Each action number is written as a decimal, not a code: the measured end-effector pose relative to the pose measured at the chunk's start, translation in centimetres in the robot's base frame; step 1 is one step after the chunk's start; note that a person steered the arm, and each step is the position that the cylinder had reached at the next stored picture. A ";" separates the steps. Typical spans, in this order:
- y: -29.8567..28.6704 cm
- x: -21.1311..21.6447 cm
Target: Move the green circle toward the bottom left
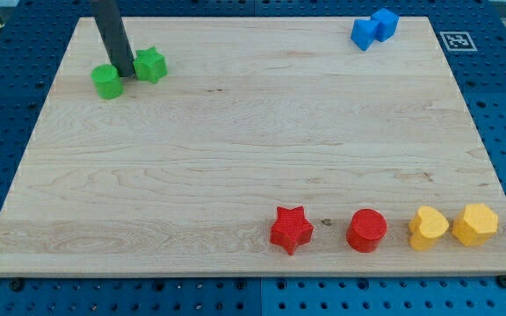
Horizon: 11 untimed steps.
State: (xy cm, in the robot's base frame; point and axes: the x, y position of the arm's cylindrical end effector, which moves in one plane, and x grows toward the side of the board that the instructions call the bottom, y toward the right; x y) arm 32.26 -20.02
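Note:
The green circle [107, 82] lies near the view's top left of the wooden board [235, 149]. A green star [150, 65] sits just to its right. My dark rod comes down from the view's top and my tip [125, 73] stands between the two, touching or almost touching the circle's upper right side.
Two blue blocks [374, 28] sit together at the view's top right. Along the view's bottom right lie a red star [291, 230], a red circle [367, 231], a yellow heart [429, 227] and a yellow hexagon [475, 224]. A tag marker [453, 40] lies off the board's top right corner.

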 end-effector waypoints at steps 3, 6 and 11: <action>-3.7 1.1; 6.9 8.6; 7.6 15.7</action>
